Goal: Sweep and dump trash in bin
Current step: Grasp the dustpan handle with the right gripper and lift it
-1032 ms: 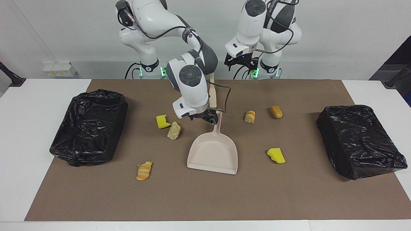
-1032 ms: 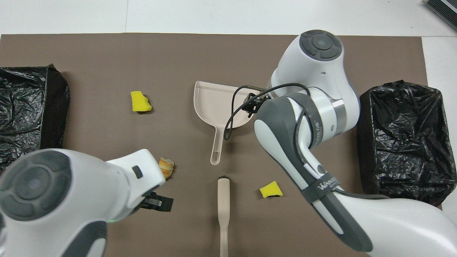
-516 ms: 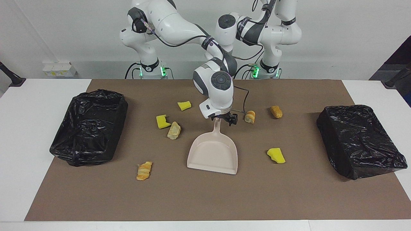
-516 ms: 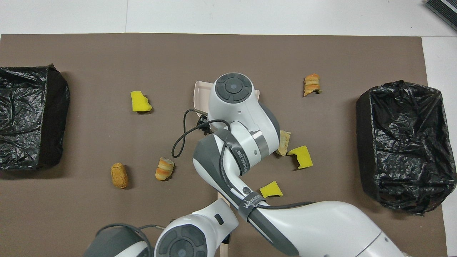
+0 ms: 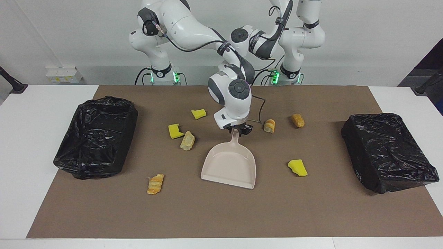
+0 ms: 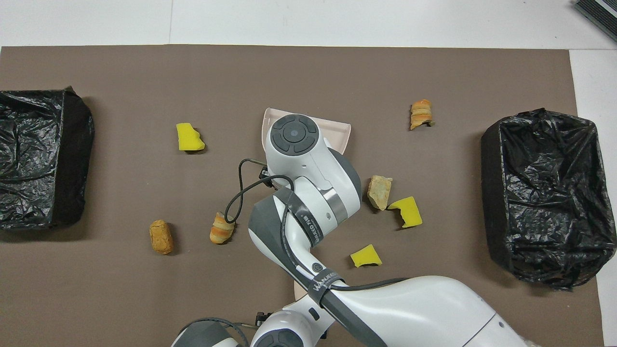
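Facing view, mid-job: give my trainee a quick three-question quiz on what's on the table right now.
1. How many yellow sponge chunks lie on the brown mat?
2. True or false: the dustpan already holds a scrap.
3. The right gripper is at: A) the dustpan's handle end, B) the dustpan's open mouth, C) a bare stretch of mat.

Key: 1. Three. 2. False, its tray is empty. 3. A.

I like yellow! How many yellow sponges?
3 sponges: one nearest the robots, one beside a bread piece, one toward the left arm's end. The right arm may hide more.
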Robot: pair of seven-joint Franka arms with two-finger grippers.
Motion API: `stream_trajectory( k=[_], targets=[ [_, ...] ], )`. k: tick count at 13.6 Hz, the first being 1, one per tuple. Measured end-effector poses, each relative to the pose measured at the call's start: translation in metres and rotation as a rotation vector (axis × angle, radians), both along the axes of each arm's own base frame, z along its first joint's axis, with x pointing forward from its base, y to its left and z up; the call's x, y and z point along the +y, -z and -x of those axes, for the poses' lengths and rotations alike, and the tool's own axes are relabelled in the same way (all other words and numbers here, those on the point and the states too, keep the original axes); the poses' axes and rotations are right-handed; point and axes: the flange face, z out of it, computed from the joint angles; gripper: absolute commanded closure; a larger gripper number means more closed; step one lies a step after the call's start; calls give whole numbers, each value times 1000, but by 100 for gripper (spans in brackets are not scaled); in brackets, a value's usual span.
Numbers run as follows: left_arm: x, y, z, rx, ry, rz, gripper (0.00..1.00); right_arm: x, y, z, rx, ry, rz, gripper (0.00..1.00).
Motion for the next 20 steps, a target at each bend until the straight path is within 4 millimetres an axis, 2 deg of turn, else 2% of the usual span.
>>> stream_trajectory(
  k=[2, 5, 7, 9, 13, 14, 17, 18, 20],
  targets=[
    [-1, 4, 5, 6, 4, -8, 35, -1, -4, -1, -6, -5, 5, 100],
    [-4, 6, 11, 7, 16, -13, 80, -10, -14, -7, -14, -53, -2, 100],
    [-5, 6, 12, 7, 18, -13, 100, -17, -30, -13, -39, -149, -28, 100],
    [-5, 6, 12, 8, 20, -14, 100, -36, -53, -22, -67, -288, -56, 100],
    [0, 1, 6, 26, 10, -29, 100, -102, -90, -42, -49, -579, -88, 100],
    [8, -5, -4, 38, -5, -45, 100, -115, -95, -45, -47, -641, -97, 100],
    [57, -37, -46, 84, 39, -82, 100, -146, -94, -48, -6, -855, -100, 100],
    [70, -44, -52, 97, 80, -82, 100, -152, -92, -47, 15, -952, -64, 100],
    [91, -46, -60, 97, 140, -78, 100, -155, -89, -40, 53, -1131, -7, 100]
  ],
)
